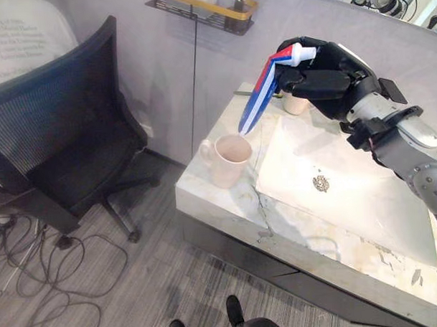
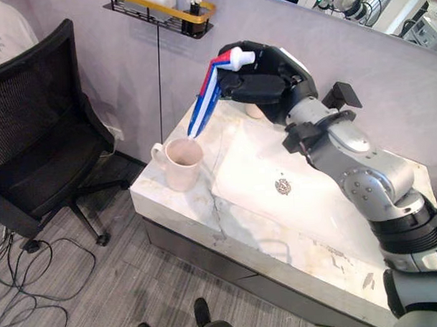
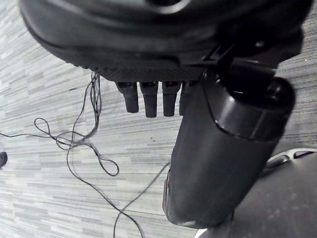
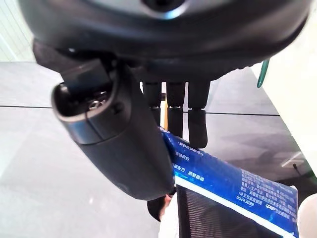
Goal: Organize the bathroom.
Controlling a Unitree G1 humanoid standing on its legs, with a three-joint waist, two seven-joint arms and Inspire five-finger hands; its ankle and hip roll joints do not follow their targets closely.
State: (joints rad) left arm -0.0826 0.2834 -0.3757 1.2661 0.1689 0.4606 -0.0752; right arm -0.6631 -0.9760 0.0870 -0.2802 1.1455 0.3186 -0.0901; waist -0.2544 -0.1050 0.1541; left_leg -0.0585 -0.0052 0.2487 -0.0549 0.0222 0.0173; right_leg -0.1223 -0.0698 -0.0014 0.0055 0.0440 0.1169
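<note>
overhead, flat striped toothpaste tube (image 1: pixel 262 86), round ceramic mug (image 1: pixel 231 159)

right hand (image 1: pixel 323 74) raised, fingers curled; left hand (image 3: pixel 158 74) fingers straight

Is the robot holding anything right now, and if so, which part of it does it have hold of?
Yes: the right hand pinches a toothpaste tube near its white cap end, flat tail hanging over the mug. The left hand holds nothing.

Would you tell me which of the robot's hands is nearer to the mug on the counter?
The right. The right hand holds the toothpaste tube with its lower end just above the mug. The left hand hangs over the floor, away from the counter.
</note>
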